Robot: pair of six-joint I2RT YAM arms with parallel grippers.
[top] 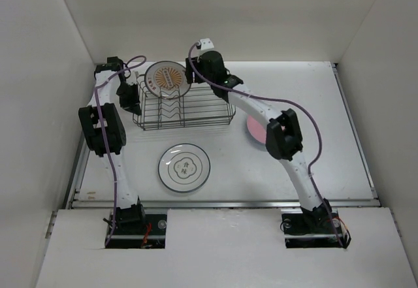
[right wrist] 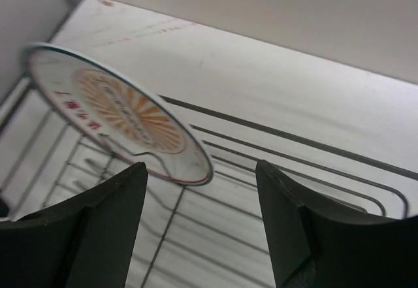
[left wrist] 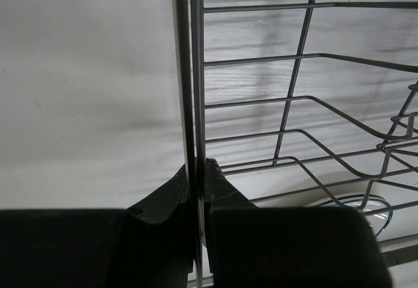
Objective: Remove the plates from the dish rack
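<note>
The dish rack (top: 196,122) stands at the back middle of the table. One plate (top: 168,79), white with an orange centre, leans upright in its left end. My left gripper (top: 132,102) is at the rack's left end; in the left wrist view its jaws (left wrist: 196,168) are shut on an upright wire of the rack (left wrist: 193,72). My right gripper (top: 192,76) hovers just right of that plate. In the right wrist view it stands open (right wrist: 202,180), with the plate (right wrist: 124,115) beyond the left finger (right wrist: 111,203) and nothing between the fingers.
A white plate with a teal rim (top: 184,167) lies flat on the table in front of the rack. A pink plate (top: 255,131) lies to the right, partly under my right arm. White walls close in the table on three sides.
</note>
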